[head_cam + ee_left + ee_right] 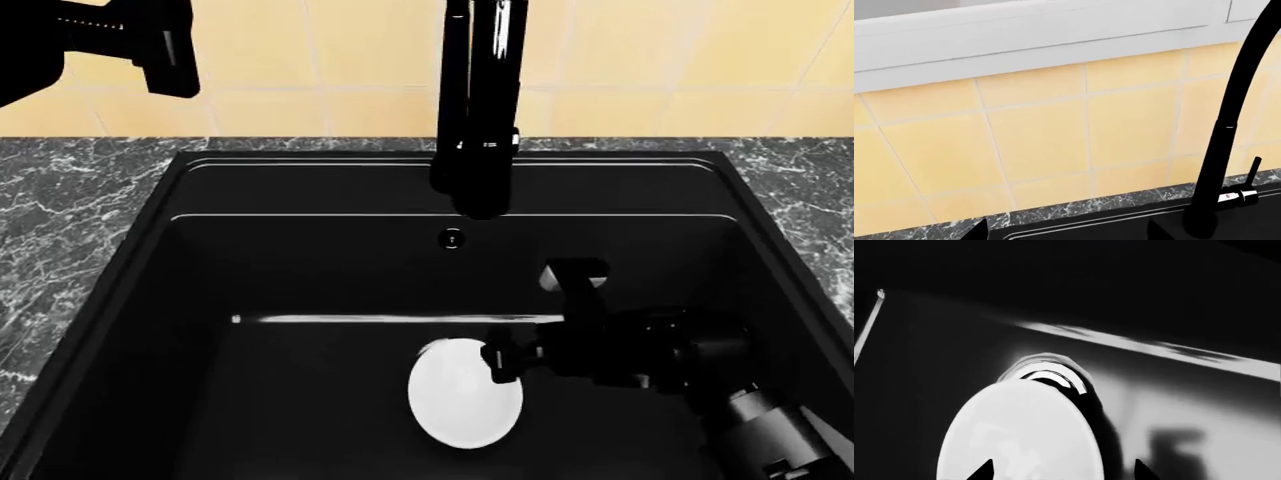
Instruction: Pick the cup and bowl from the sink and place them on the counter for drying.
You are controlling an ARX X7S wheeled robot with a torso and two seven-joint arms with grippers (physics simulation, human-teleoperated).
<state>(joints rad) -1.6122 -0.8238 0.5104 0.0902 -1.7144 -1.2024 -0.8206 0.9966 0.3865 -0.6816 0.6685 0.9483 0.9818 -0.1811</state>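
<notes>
Right gripper [497,358]: down inside the sink [200,300], dark fingers [984,471] at the far-right edge of the bowl [465,392]. Right wrist view shows two finger tips set apart, one over the bowl's white surface, the other off its rim over the basin floor, so the fingers stand spread, astride the bowl's edge. Contact with the bowl cannot be told.

Bowl: white oval disc lying on the sink floor, toward the near side of the basin, forward of the faucet [478,110]. Just behind the bowl in the right wrist view, a round drain [1051,376] with a shiny ring, partly covered by the bowl's rim.

Right arm [694,380]: runs in from the sink's near-right corner, low over the basin floor.

Left gripper [147,45]: high up, beyond the sink's far-left corner, over the table [67,220] and in front of the yellow tiled wall [267,60]. Fingers stand open; two dark tips [979,231], set wide apart, show in the left wrist view.

Cup: not found in any view.
</notes>
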